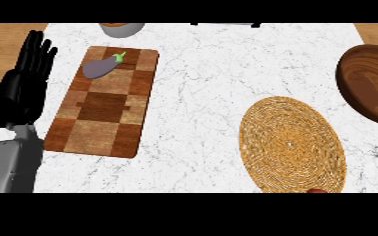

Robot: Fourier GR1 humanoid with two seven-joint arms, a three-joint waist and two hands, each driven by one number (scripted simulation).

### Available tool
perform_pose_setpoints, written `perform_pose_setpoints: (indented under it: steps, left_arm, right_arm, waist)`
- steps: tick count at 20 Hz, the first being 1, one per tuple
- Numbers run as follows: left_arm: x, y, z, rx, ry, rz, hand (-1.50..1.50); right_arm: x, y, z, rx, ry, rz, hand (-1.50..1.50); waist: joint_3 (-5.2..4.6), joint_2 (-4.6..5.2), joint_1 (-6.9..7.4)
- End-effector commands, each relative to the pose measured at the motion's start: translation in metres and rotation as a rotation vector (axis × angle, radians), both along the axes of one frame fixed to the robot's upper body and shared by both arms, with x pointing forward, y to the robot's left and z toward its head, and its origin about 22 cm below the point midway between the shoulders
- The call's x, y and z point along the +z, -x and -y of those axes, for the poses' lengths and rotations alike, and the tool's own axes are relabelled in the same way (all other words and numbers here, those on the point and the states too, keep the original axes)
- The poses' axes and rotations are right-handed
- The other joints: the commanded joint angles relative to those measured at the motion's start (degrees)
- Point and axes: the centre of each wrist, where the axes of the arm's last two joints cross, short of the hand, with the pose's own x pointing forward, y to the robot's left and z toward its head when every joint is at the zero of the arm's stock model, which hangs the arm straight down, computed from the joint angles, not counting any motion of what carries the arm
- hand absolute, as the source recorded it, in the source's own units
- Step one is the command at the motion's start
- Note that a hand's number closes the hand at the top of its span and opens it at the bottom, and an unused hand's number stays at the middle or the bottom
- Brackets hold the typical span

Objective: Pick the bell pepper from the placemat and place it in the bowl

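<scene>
left hand resting, placemat nearly bare

at the far left the left hand (26,82) stands open, fingers straight and pointing up, beside the edge of the white marble table (199,80). just to its right lies a checkered wooden cutting board (103,115), with a grey-purple eggplant (102,66) on its upper end. a grey container (122,28) shows partly at the top edge above the board. further right sits the round woven placemat (293,145); at its lower edge a small reddish-brown bit (316,191) peeks in, too cut off to tell whether it is the bell pepper. at the far right edge the dark wooden bowl (359,82) is partly in view, well apart from the board. the right hand does not show.
</scene>
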Motion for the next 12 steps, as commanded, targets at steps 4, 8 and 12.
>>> perform_pose_setpoints:
  steps: [4,8,12]
  left_arm:
    - [-0.009,0.006,0.005,-0.016,-0.009,-0.020,0.00]
    - [-0.001,0.005,-0.001,0.003,-0.009,-0.002,0.00]
    - [-0.011,0.012,-0.013,0.011,-0.004,-0.004,0.00]
  right_arm:
    - [-0.049,-0.065,-0.035,0.149,-0.057,-0.131,1.50]
    - [-0.086,-0.102,-0.064,0.178,-0.030,-0.166,1.50]
    - [-0.102,-0.131,-0.089,0.139,0.015,-0.176,1.50]
  waist:
    - [-0.01,-0.17,-0.07]
    - [-0.03,-0.28,-0.81]
    - [-0.05,-0.21,-1.01]
